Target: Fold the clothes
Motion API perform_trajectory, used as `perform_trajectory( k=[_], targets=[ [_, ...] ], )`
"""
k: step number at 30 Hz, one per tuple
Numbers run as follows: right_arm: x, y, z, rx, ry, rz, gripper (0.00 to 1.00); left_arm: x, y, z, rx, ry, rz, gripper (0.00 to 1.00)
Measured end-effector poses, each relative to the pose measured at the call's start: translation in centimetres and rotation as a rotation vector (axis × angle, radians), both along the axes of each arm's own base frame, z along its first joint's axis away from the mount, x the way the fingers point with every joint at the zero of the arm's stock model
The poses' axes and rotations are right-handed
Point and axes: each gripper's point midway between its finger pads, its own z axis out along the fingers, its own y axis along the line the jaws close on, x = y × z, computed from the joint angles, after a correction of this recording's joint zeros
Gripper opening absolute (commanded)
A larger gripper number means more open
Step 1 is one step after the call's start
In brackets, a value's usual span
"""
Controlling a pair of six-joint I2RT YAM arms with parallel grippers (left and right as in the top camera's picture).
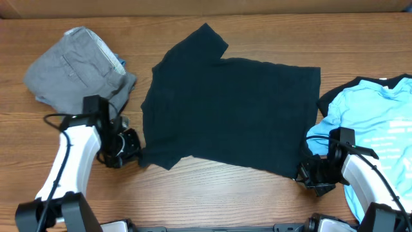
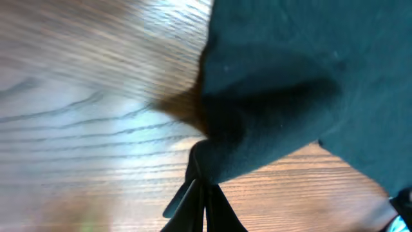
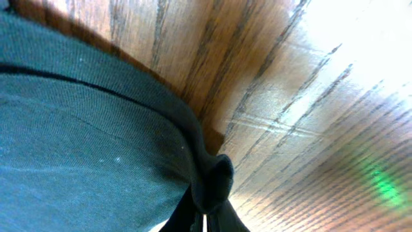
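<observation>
The black T-shirt [image 1: 232, 109] lies spread on the wooden table, one sleeve pointing to the far side. My left gripper [image 1: 132, 151] is shut on the shirt's near left corner; in the left wrist view the jaws [image 2: 205, 187] pinch a fold of the black cloth [image 2: 290, 77]. My right gripper [image 1: 304, 173] is shut on the shirt's near right corner; in the right wrist view the jaws [image 3: 209, 206] hold a bunched edge of the cloth [image 3: 77, 148]. The grey trousers [image 1: 77, 64] lie bundled at the far left. The light blue printed T-shirt [image 1: 373, 129] lies at the right.
The wooden table [image 1: 212, 193] shows along the near edge between my arms. The trousers sit just behind my left arm and the blue T-shirt lies under and behind my right arm.
</observation>
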Motion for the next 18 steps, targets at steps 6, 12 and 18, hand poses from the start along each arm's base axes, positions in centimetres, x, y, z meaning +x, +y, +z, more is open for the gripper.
perform_trajectory(
  k=[6,12,18],
  targets=[
    [-0.5,-0.3,0.4,-0.017,0.026,0.035,0.04,-0.9,1.8,1.5,0.003,-0.018,0.08,0.04],
    [-0.2,-0.6,1.2,-0.023,0.024,0.074,0.04,-1.4,1.8,2.2,0.005,-0.027,0.089,0.04],
    [-0.1,-0.3,3.5,-0.004,-0.018,0.159,0.04,-1.7,1.5,2.7,-0.007,-0.036,0.08,0.04]
  ],
)
